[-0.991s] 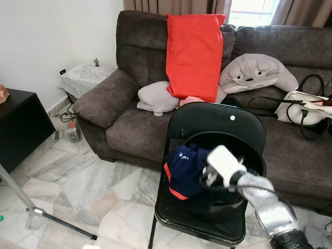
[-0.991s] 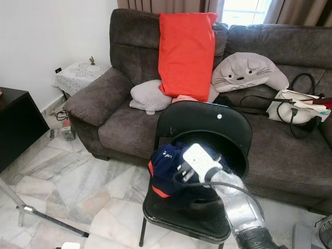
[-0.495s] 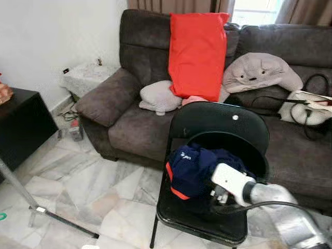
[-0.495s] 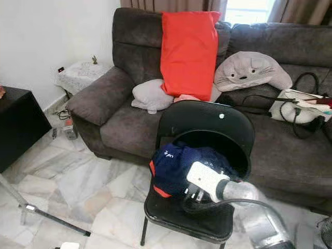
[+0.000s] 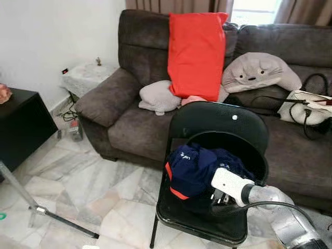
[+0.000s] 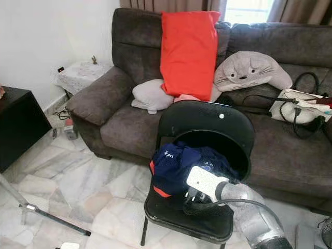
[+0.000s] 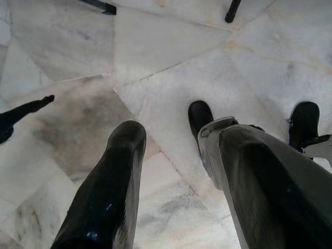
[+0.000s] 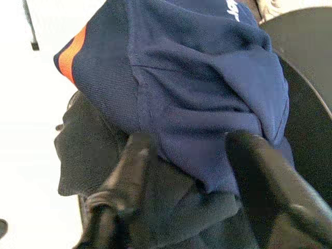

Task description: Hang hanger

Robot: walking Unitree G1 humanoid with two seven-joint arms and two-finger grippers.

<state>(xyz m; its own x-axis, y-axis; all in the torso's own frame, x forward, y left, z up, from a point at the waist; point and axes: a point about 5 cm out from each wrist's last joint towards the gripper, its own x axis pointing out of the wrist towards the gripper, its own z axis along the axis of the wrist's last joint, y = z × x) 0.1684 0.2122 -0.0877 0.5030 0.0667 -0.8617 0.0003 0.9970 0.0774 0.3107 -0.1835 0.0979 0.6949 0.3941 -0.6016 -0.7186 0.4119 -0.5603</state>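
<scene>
We saw a black folding chair (image 5: 218,124) standing on the marble floor (image 5: 93,181) in front of a dark brown sofa (image 5: 129,104). On the chair seat lay a heap of clothes: a navy blue garment (image 5: 194,166) with an orange stripe on its edge, and a dark grey cloth (image 8: 88,145) under it. We could not make out a hanger anywhere in the heap, so we could not tell which way it pointed or how its long side lay. Our right end effector (image 8: 189,161) reached down to the heap from the right side of the chair. Its two black fingers (image 8: 132,161) were spread apart, one on each side of a fold of the navy blue garment, and the cloth sat between them. We could not tell for sure if the fingers were touching the cloth. Our left end effector (image 7: 171,140) hung low over the marble floor with its fingers spread wide and nothing between them. On the sofa were a big red pillow (image 5: 194,52) leaning up against the back, a small grey pillow (image 5: 158,97) beside it, a grey cat-face cushion (image 5: 259,72), and a white bag (image 5: 306,109) with black straps. A black cabinet (image 5: 21,129) stood by the wall on the left.
</scene>
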